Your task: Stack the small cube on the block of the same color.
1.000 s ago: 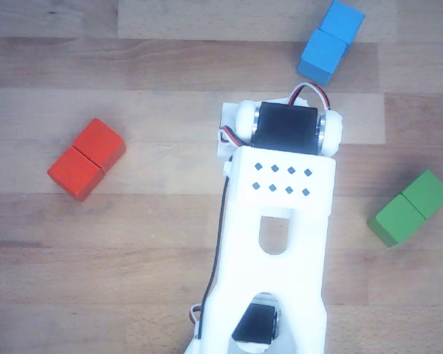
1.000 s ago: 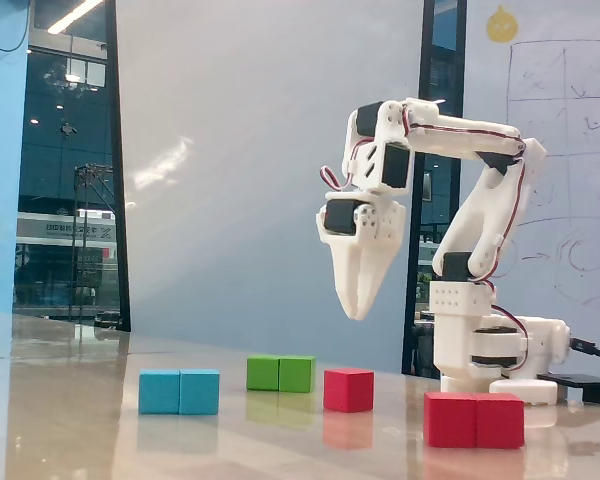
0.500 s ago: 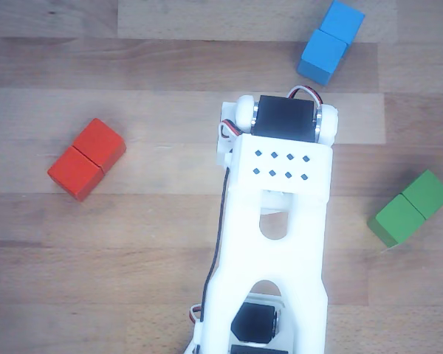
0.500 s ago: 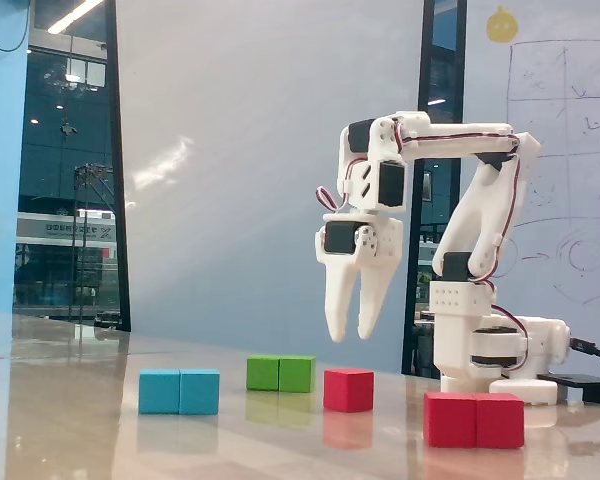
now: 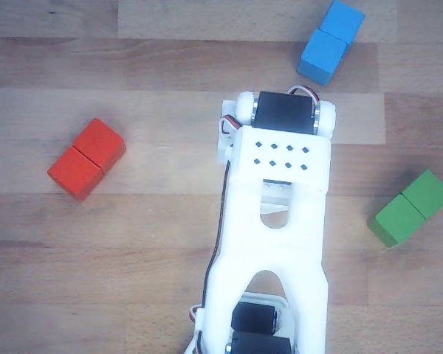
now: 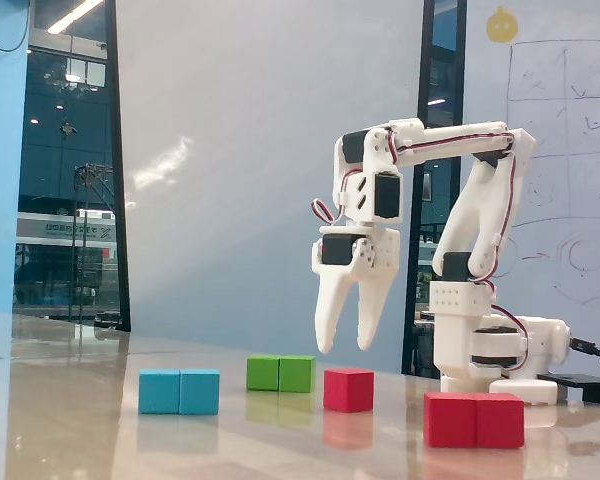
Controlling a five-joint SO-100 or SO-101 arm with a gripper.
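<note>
Nearest in the fixed view, the block (image 6: 475, 420) is seen on the tabletop (image 6: 100, 430) at the right, with the small cube (image 6: 348, 389) just behind and left of it, untouched. The end effector (image 6: 346, 345) has been lowered and spread open since a second ago, empty above the cube, so a grasp looks imminent. Farther back, the blue block (image 6: 180, 391) and green block (image 6: 280, 373) are well clear; nothing's blocking.
</note>
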